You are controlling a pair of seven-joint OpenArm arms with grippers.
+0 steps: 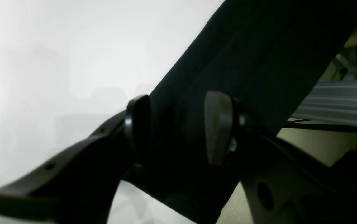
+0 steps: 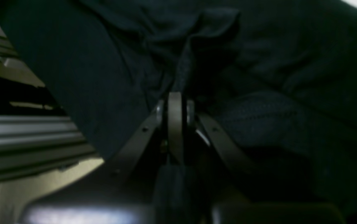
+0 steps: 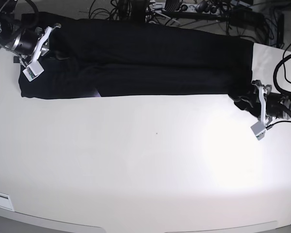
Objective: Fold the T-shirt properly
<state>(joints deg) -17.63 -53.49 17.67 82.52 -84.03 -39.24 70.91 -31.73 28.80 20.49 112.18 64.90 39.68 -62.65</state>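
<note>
The left hand (image 1: 178,127) fills the foreground of its wrist view, its two dark pads standing well apart with a band of the black T-shirt (image 1: 253,56) running up between them; neither pad visibly presses the cloth, so the hand is open and astride the edge, not gripping. The right wrist view gives what the overhead one cannot: the right hand (image 2: 175,102) with its fingers (image 2: 174,124) pressed flat together, a pinched ridge of the T-shirt (image 2: 184,62) rising straight from the tips, bunched folds on either side.

From above, the T-shirt (image 3: 136,60) lies as a long, plain black band along the far edge of the white surface (image 3: 145,165), with the right hand (image 3: 47,30) at the shirt's end on that view's left and the left hand (image 3: 252,99) at the opposite end. Beyond the shirt, past the surface's far edge, lies a tangle of dark cables (image 3: 184,9). Grey ribbed metal rails (image 1: 340,102) appear beside the shirt in both wrist views.
</note>
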